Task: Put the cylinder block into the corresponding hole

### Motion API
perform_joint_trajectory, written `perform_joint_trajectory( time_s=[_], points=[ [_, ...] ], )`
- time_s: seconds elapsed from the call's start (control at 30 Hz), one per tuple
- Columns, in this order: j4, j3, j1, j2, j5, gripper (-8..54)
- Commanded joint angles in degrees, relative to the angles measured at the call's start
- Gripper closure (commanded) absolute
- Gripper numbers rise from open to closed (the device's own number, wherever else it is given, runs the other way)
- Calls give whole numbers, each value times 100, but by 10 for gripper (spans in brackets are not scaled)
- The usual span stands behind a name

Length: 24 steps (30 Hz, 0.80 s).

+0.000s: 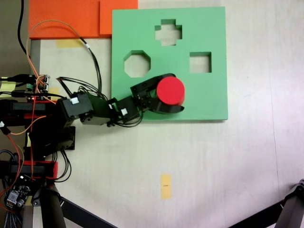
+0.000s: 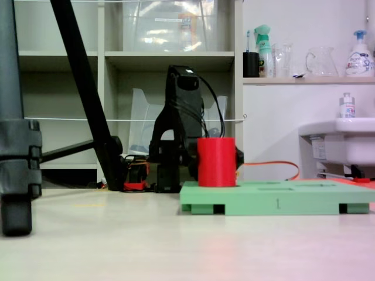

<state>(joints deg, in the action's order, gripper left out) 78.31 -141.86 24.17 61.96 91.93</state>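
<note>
The red cylinder block point(image 1: 170, 90) stands upright on the lower middle of the green foam board point(image 1: 209, 102). My gripper point(image 1: 178, 92) is shut on it, one black jaw curving over its far side and the other under its near side. From the side, the cylinder block point(image 2: 216, 162) rises well above the green board point(image 2: 275, 199), its base at the board's top surface, with the black arm point(image 2: 181, 111) behind it. The corresponding hole is hidden; the block covers that spot on the board.
The board has an octagonal cutout point(image 1: 137, 63), a cross cutout point(image 1: 168, 32) and a square cutout point(image 1: 200, 62). Orange foam sheets point(image 1: 71, 19) lie at the top left. Cables loop by the arm base. Yellow tape point(image 1: 165, 185) marks the table, and a tripod leg point(image 1: 294, 204) is at the lower right.
</note>
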Motion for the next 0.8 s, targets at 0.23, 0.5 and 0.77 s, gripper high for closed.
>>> perform_joint_trajectory(
  time_s=[0.23,0.5,0.77],
  points=[
    [369,-123,431,44,123,265],
    [378,-448,352,290,149,260],
    [378,-413,290,132,123,54]
  ],
)
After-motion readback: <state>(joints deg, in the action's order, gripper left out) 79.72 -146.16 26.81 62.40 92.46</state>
